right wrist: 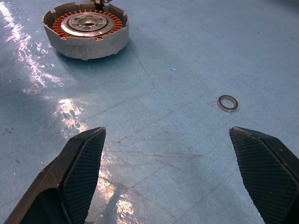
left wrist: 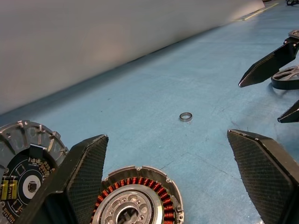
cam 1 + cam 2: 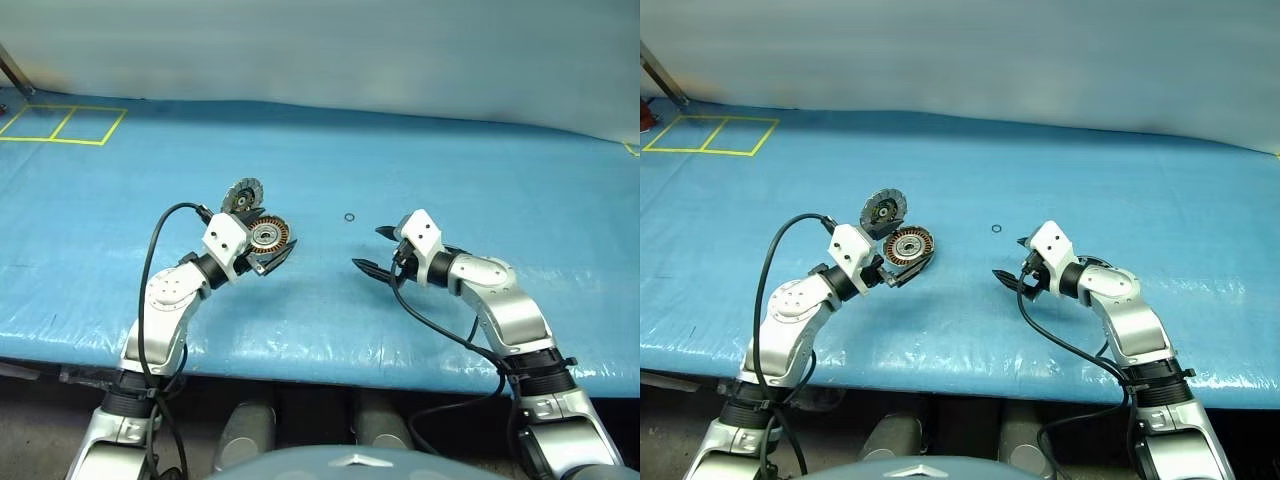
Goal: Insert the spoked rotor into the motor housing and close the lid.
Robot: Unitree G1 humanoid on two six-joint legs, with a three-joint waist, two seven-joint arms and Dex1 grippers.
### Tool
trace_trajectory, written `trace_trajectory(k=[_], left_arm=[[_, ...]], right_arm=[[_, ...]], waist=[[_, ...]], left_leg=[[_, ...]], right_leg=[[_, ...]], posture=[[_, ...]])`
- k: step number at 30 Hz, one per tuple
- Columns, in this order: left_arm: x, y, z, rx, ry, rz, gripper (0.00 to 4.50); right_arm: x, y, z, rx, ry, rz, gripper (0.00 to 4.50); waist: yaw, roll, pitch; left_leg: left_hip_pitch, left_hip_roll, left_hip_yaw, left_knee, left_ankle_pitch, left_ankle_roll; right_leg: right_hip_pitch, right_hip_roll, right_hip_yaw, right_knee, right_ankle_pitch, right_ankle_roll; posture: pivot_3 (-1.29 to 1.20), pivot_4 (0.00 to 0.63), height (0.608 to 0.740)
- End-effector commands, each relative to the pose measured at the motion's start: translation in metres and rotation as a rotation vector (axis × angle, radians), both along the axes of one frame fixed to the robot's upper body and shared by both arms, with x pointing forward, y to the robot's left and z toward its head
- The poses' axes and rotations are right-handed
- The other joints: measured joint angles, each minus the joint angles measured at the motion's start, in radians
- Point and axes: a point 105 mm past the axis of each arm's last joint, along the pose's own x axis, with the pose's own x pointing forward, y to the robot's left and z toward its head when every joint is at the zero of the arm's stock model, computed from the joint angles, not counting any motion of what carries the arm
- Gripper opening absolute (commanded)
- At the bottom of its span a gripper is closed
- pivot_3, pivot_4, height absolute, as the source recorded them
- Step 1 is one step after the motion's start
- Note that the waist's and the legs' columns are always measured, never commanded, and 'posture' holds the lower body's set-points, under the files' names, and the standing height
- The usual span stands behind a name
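The motor housing lies on the blue table cover with its copper winding ring and silver hub facing up. Its ribbed grey lid stands tilted open at the far rim. My left gripper is open, and the housing sits low between its fingers, untouched. My right gripper is open and empty, pointing left toward the housing from some way off. In the left wrist view, part of the spoked rotor, a dark ring with pale spokes, shows beyond the right gripper's fingers.
A tiny ring lies on the cover between the two grippers, toward the back. Yellow tape squares mark the far left corner. A pale wall rises behind the table, whose front edge runs just before the arms.
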Motion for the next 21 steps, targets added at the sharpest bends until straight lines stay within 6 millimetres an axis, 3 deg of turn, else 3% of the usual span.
trace_trajectory(k=[1, 21], left_arm=[[-0.0014, -0.0024, 0.0069, -0.010, -0.026, -0.012, 4.50], [-0.0006, -0.0013, 0.0061, 0.002, -0.021, -0.008, 4.50]], right_arm=[[0.0037, 0.0015, 0.0135, 0.014, -0.048, 0.012, 4.46], [0.0040, 0.0016, 0.0133, 0.005, -0.045, 0.023, 4.46]], waist=[[0.000, 0.000, 0.000], [0.000, 0.000, 0.000]], left_leg=[[0.000, 0.000, 0.000, 0.000, 0.000, 0.000], [0.000, 0.000, 0.000, 0.000, 0.000, 0.000]], right_leg=[[0.000, 0.000, 0.000, 0.000, 0.000, 0.000], [0.000, 0.000, 0.000, 0.000, 0.000, 0.001]], posture=[[0.00, 0.150, 0.740], [0.00, 0.150, 0.740]])
